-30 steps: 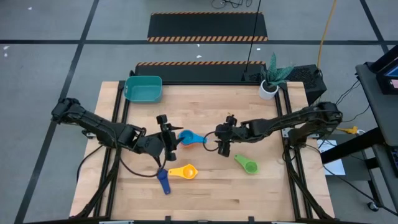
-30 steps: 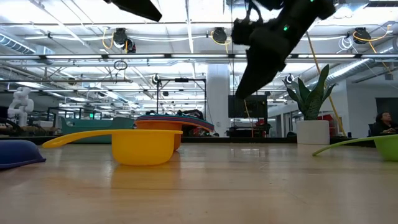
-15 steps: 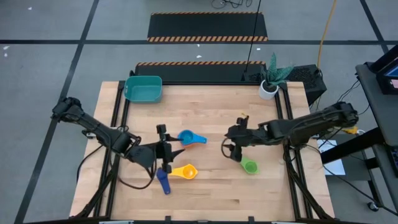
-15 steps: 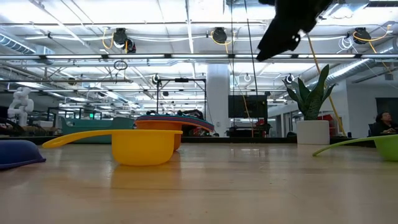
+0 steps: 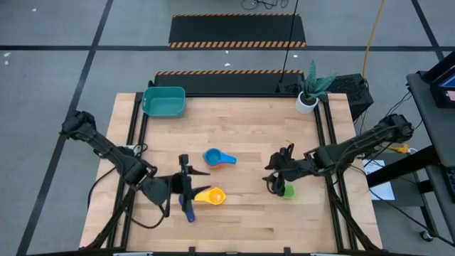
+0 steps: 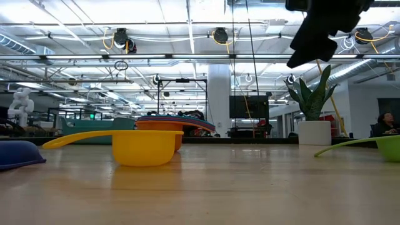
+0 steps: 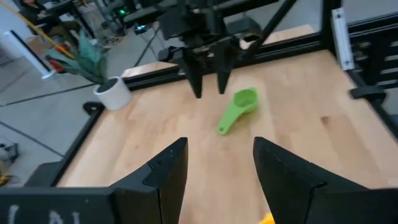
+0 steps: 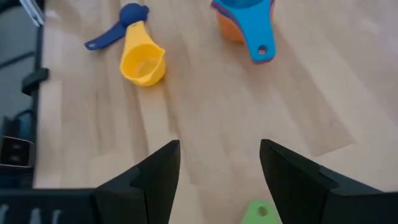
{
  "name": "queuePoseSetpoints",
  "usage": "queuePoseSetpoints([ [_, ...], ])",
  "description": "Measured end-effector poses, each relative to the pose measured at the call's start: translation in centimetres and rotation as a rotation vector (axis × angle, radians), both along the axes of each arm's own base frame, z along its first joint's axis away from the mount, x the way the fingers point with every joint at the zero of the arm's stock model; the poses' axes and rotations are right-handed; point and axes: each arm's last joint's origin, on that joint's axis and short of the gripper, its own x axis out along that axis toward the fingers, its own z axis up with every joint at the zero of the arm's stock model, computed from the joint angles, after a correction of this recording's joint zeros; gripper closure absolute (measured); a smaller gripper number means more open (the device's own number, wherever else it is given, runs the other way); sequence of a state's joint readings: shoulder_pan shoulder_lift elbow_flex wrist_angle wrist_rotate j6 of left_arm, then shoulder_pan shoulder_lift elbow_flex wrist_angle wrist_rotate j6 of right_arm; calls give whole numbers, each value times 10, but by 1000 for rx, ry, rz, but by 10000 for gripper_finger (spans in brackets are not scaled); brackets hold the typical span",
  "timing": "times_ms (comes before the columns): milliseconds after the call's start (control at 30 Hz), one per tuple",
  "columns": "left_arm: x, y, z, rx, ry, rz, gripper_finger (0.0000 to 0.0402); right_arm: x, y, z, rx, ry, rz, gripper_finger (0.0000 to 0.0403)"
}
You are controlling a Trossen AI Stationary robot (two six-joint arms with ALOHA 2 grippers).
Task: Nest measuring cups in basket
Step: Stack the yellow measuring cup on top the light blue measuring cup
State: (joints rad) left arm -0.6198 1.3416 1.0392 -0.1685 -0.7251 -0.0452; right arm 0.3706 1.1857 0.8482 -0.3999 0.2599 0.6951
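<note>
A nest of cups, blue on top with orange below (image 5: 217,157), sits mid-table; it also shows in the right wrist view (image 8: 245,22). The yellow cup (image 5: 210,195) and dark blue cup (image 5: 186,208) lie near the front, and the green cup (image 5: 284,190) lies at the right. The teal basket (image 5: 164,101) stands at the far left. My left gripper (image 5: 192,182) is open and empty, above and just left of the yellow cup. My right gripper (image 5: 274,176) is open and empty over the green cup's handle (image 8: 261,213).
A white plant pot (image 5: 307,102) stands at the table's far right corner. Bare wood lies between the cup nest and the basket. In the low view my right arm (image 6: 325,28) hangs above the green cup (image 6: 381,147).
Both grippers have drawn away from the nest of cups, staying open. My left gripper has gone toward the near edge and a little left, to the yellow and dark blue cups. My right gripper has gone right and toward the near edge, to the green cup. No cup has moved.
</note>
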Motion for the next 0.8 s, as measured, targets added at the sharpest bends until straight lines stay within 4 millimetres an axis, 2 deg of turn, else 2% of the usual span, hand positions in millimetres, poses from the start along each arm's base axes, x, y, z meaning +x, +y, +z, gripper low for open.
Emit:
queuePoseSetpoints([
  [233,1,-23,-7,-7,14,-52,215,-4,20,-8,81,-102,-16,190],
  [367,7,-37,-8,-4,20,-71,215,-9,32,-9,78,-161,-40,190],
  [500,14,-48,-18,14,63,-79,215,-13,44,-10,99,-221,-41,190],
  [633,15,-51,-31,13,148,-49,215,-15,59,-10,122,-276,-32,190],
  [800,12,-44,-48,-76,260,62,215,-11,78,-13,169,-344,-1,190],
])
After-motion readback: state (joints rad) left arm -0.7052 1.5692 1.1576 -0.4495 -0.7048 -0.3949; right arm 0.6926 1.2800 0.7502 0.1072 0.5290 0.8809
